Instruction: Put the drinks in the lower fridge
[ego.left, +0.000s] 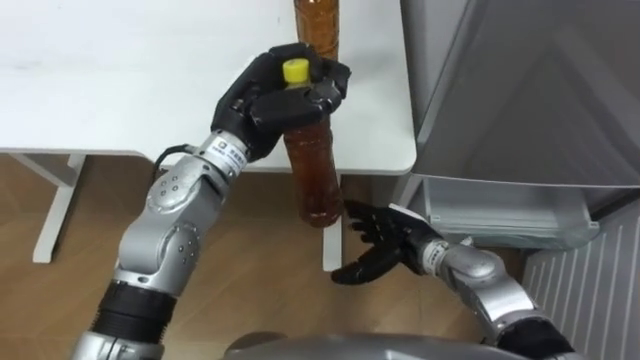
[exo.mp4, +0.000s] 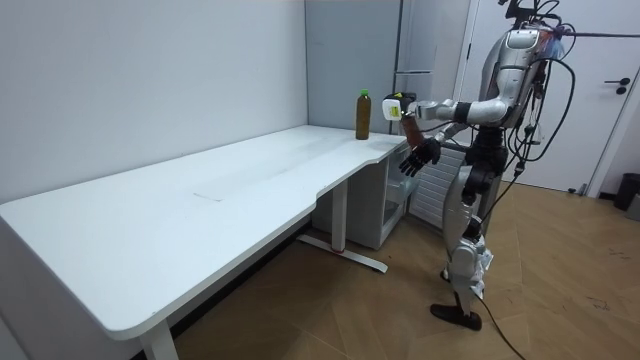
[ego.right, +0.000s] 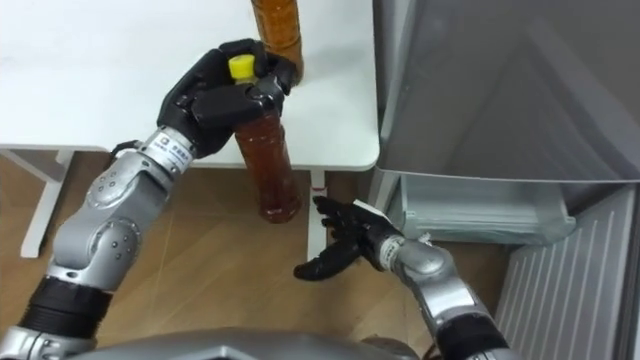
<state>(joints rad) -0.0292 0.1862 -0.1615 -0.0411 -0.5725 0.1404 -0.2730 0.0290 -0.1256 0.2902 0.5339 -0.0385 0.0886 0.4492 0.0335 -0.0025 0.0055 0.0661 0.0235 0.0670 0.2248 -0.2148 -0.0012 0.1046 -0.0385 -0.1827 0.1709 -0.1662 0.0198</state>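
The humanoid robot is standing on a wooden floor (exo.mp4: 560, 260) at the right-hand end of a long white desk (ego.left: 120, 80), close beside a tall grey fridge (ego.left: 520, 90). Its left hand (ego.left: 270, 100) is gripping a clear plastic bottle of brown drink (ego.left: 312, 170), with the fingers curling around the neck just under the yellow cap (ego.left: 296, 70). The bottle is hanging upright in the air, clear of the desk top, just off the desk's near edge by its right corner, with its lower half showing against the floor.

The right hand (ego.left: 385, 245) is hovering lower down, just beside the bottle's base, with its fingers spread open and holding nothing; whether it is touching the bottle cannot be told.

A second brown bottle of the same kind (ego.left: 318, 25) is standing upright on the desk near the right edge, directly behind the one being held.

At the fridge's foot, a pale plastic drawer (ego.left: 500, 210) is showing in the lower compartment, just right of the open hand.
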